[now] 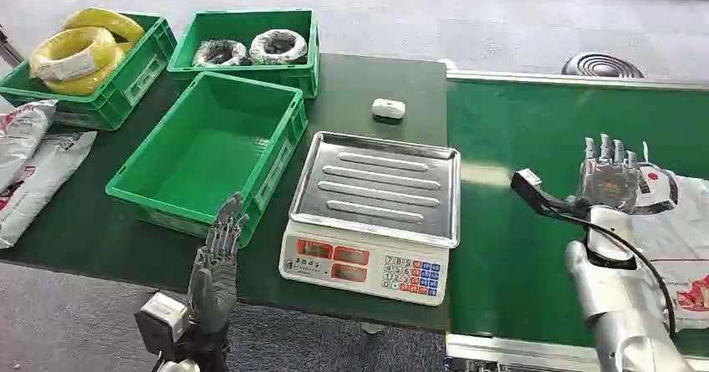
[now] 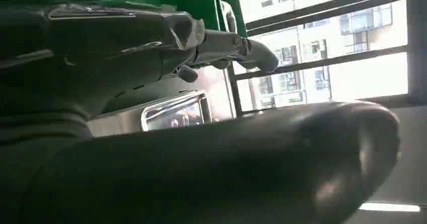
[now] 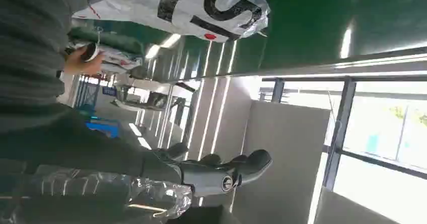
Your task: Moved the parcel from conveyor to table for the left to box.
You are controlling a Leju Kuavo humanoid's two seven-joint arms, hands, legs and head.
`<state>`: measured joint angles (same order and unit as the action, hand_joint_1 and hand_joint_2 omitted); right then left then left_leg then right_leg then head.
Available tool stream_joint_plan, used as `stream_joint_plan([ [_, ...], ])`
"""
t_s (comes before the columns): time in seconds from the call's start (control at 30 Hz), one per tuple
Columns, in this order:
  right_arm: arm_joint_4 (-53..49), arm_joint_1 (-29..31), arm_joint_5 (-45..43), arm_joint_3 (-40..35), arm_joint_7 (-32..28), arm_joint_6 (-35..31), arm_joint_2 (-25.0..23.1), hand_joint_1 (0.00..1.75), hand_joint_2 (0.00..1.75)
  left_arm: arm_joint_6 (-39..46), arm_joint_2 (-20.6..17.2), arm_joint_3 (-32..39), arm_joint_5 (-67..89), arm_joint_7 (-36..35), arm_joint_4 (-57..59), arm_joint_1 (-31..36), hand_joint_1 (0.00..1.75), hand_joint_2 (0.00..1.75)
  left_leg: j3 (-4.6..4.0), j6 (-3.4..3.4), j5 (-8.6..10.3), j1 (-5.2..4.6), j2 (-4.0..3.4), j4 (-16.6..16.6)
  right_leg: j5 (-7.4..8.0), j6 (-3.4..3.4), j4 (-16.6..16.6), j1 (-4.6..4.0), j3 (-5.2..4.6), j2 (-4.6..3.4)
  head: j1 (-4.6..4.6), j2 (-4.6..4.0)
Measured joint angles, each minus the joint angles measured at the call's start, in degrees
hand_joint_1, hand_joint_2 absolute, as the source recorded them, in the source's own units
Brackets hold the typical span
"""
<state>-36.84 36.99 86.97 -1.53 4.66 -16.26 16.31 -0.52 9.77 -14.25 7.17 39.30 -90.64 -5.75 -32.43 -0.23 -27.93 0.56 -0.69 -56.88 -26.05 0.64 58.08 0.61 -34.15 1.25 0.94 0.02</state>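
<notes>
**Parcel on the conveyor belt, right hand raised above its edge**

The parcel (image 1: pixel 681 230), a white plastic mailing bag with black lettering and a red mark, lies flat on the green conveyor belt (image 1: pixel 518 221) at the far right of the head view. In the right wrist view the same bag (image 3: pixel 201 7) rests on the belt surface. The right hand (image 1: pixel 609 174) stands over the parcel's near-left edge, fingers straight, spread and pointing up, holding nothing. Whether it touches the bag cannot be told.

The left hand (image 1: pixel 216 263) is raised at the table's front edge, fingers extended and apart, empty, just in front of the nearest green crate (image 1: pixel 209 150).

The table (image 1: pixel 359 96) has a dark green top and butts against the conveyor on its right. A weighing scale (image 1: pixel 372 217) with a ribbed steel tray sits near the front, beside the empty crate. Behind it lies a small white device (image 1: pixel 389 108). Two more crates stand at the back: one with yellow cable coils (image 1: pixel 79 50), one with wrapped black coils (image 1: pixel 251 50). Grey-white bags (image 1: pixel 29 163) lie at the table's left end.

The floor is grey. A metal rail (image 1: pixel 577 79) lines the belt's far side. The wrist views show large windows with dark frames, buildings outside, pale columns and ceiling strip lights.
</notes>
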Motion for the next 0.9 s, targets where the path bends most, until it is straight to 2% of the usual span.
stream_joint_plan([
  [0.3, 7.9, 3.3, -0.4, -1.6, -0.9, 0.2, 1.5, 0.00, 1.75, -0.3, 0.0, 0.5, 0.2, -0.2, -0.8, 0.0, 0.00, 0.00, 0.00, 0.01, -0.01, 0.00, 0.01, 0.0, 0.00, 0.00, 0.0, 0.01, -0.05, -0.02, 0.02, 0.00],
  [0.47, 10.8, 3.4, -3.4, 1.0, -2.4, 0.6, 2.5, 0.00, 1.75, -0.6, -0.2, 0.8, 0.4, -0.4, -1.0, -0.2, 0.00, 0.00, -0.04, 0.01, -0.02, -0.01, -0.01, 0.0, 0.00, 0.00, 0.0, 0.01, -0.05, -0.02, 0.02, 0.00],
  [0.57, 11.5, 3.5, -2.7, 2.3, -0.2, -0.5, 2.5, 0.00, 1.75, -0.4, -0.4, 0.9, 0.3, -0.4, -1.2, -0.6, 0.00, 0.00, -0.04, 0.01, -0.02, -0.01, -0.01, 0.0, 0.00, 0.00, 0.0, 0.01, -0.06, -0.04, 0.00, 0.00],
  [0.6, 11.6, 3.6, -2.2, 2.6, 0.7, -1.6, 2.5, 0.00, 1.75, -0.3, -0.5, 0.9, 0.2, -0.3, -1.4, -0.7, 0.00, 0.00, -0.05, 0.01, -0.02, -0.01, 0.01, 0.0, 0.00, 0.00, 0.0, 0.01, -0.06, -0.03, 0.00, 0.00],
  [0.67, 11.7, 3.8, -0.7, 3.1, 2.7, -7.8, 2.5, 0.00, 1.75, 0.0, -0.6, 0.9, 0.1, -0.3, -1.7, -1.2, 0.00, 0.00, -0.06, 0.01, -0.02, -0.01, 0.02, 0.0, 0.00, 0.00, 0.0, 0.01, -0.06, -0.02, 0.02, 0.00],
  [0.73, 11.6, 4.0, -0.4, 3.8, 2.4, -14.6, 2.3, 0.00, 1.75, 0.3, -0.6, 0.9, 0.0, -0.3, -2.1, -1.6, 0.00, 0.00, -0.05, 0.01, -0.02, 0.00, 0.01, 0.0, 0.00, 0.00, 0.0, 0.00, -0.06, -0.03, 0.02, 0.00],
  [0.8, 11.4, 4.0, -0.2, 4.4, 2.1, -18.5, 2.0, 0.00, 1.75, 0.5, -0.6, 0.9, -0.1, -0.4, -2.4, -1.6, 0.00, 0.00, -0.05, 0.01, -0.02, 0.00, 0.01, 0.0, 0.00, 0.00, 0.0, 0.00, -0.06, -0.03, 0.00, 0.00],
  [0.9, 9.8, 3.3, 0.0, 3.5, 7.2, -22.8, 1.7, 0.00, 1.75, 0.5, -0.6, 0.9, -0.3, -0.5, -2.4, -1.6, 0.00, 0.00, -0.04, 0.01, -0.01, 0.00, 0.01, 0.0, 0.00, 0.00, 0.0, 0.00, -0.06, -0.01, 0.00, 0.00],
])
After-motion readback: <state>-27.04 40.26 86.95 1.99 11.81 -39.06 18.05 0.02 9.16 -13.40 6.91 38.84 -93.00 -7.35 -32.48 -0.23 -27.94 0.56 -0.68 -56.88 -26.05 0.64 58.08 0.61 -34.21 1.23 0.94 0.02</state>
